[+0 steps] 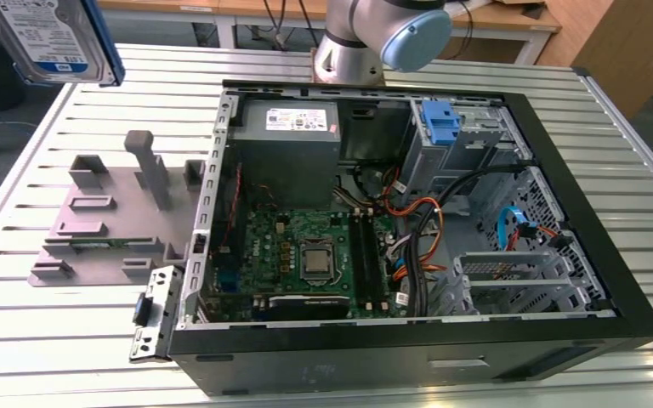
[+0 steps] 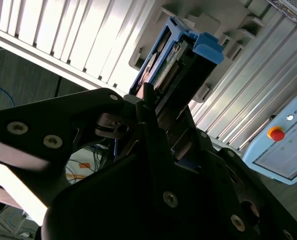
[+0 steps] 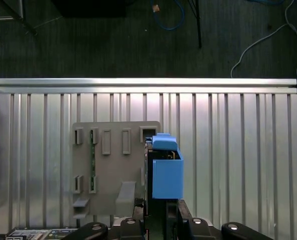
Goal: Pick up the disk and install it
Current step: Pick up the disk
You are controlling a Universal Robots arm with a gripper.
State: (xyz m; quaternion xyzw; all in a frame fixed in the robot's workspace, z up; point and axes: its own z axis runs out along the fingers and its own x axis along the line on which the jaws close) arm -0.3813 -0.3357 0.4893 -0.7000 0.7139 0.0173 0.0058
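Clamps disk [image 1: 43, 34] by one end in closed gripper [image 3: 162, 209], long axis pointing straight out from jaws. Hangs aloft outside open PC case [image 1: 394, 361], over grey fixture plate [image 1: 99, 255] beside case wall, well apart from drive bay [image 1: 462, 136].

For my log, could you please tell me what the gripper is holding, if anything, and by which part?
The gripper holds the flat silver hard drive in its blue plastic carrier by the end nearest the wrist; the far end juts free.
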